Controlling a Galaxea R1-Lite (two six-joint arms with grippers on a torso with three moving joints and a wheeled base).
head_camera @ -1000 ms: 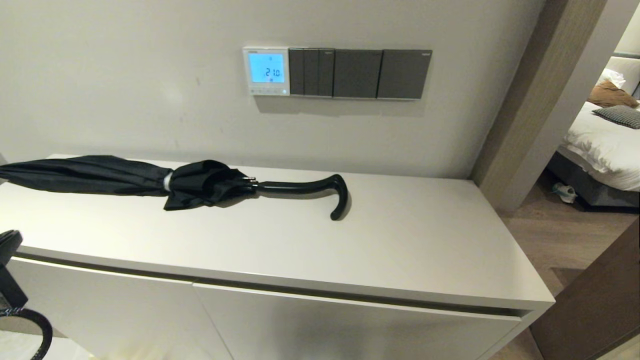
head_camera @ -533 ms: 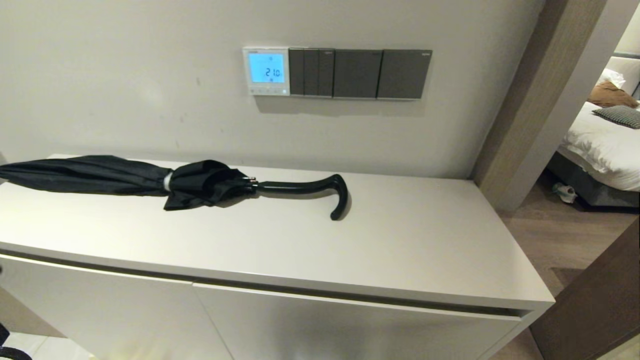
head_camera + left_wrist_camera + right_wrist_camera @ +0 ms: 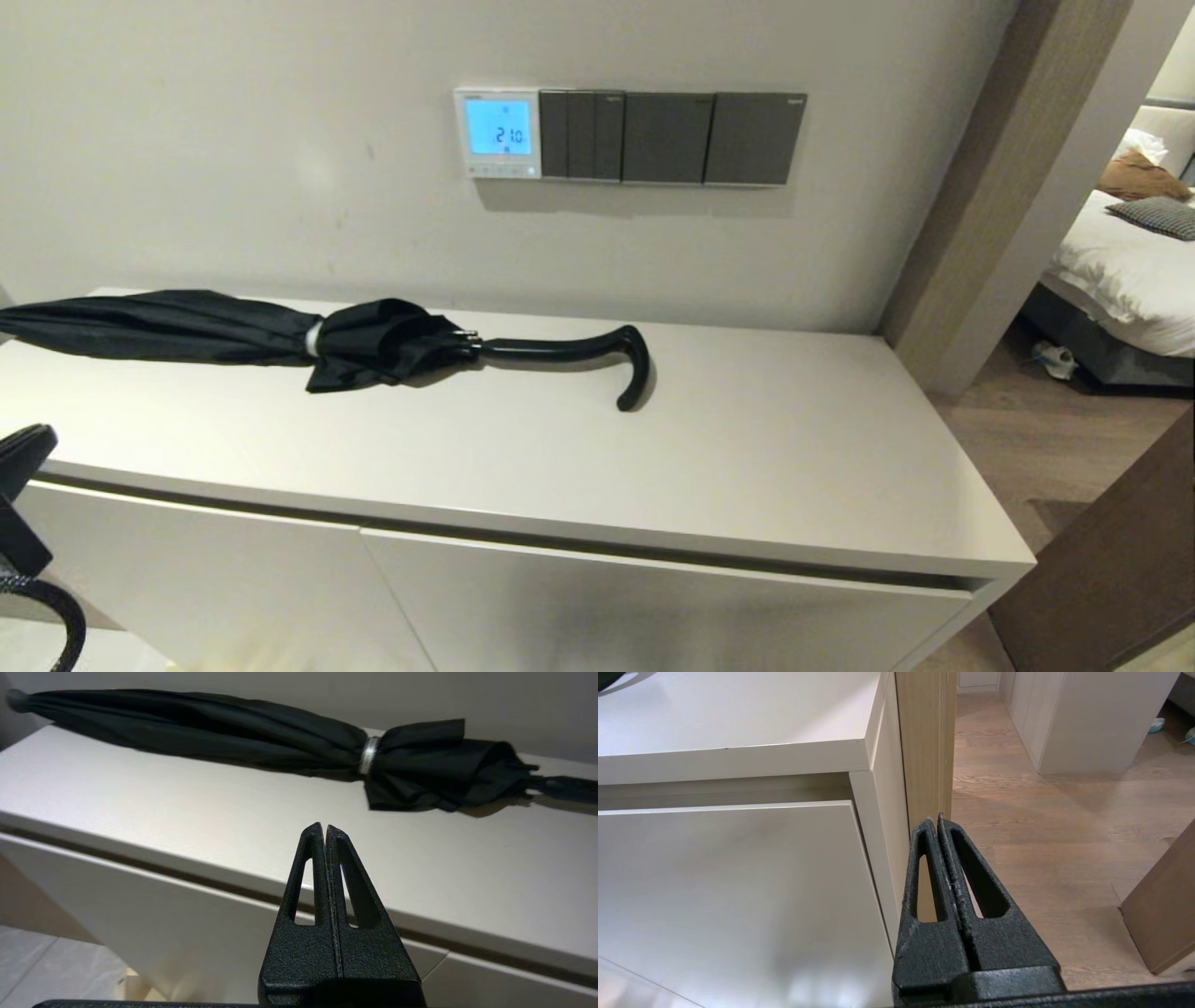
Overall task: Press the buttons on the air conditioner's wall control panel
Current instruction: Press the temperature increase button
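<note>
My left claw (image 3: pixel 325 830) is pinched tight, both fingers pressed flat together with nothing between them. It hangs low in front of the cabinet (image 3: pixel 187 812), its tip at about the level of the top's front edge, near that cabinet's left end. In my head view I catch only a black piece of it at the bottom left corner (image 3: pixel 23 467).

Just beyond the tip, across a bare strip of cabinet top, lies a folded black umbrella (image 3: pixel 280 742), stretched lengthwise along the wall and not touching the claw. Its curved handle (image 3: pixel 627 359) points away to the claw's right, resting on the top.

Further off, up on the wall above and to the right of the claw, well apart from it, sits the panel (image 3: pixel 497 133). Its screen glows light blue with digits on it. The buttons (image 3: pixel 499 170) run in a row along the white strip under the screen; they are too small for me to tell apart. Touching the panel's right side is a row of dark grey switches (image 3: pixel 667 137).

My right claw (image 3: pixel 940 821) is also closed on nothing, fingers together. It hangs low beside the cabinet's right end, near a wooden post (image 3: pixel 924 742), with wood floor (image 3: pixel 1041 835) beyond it. It does not show in my head view.
</note>
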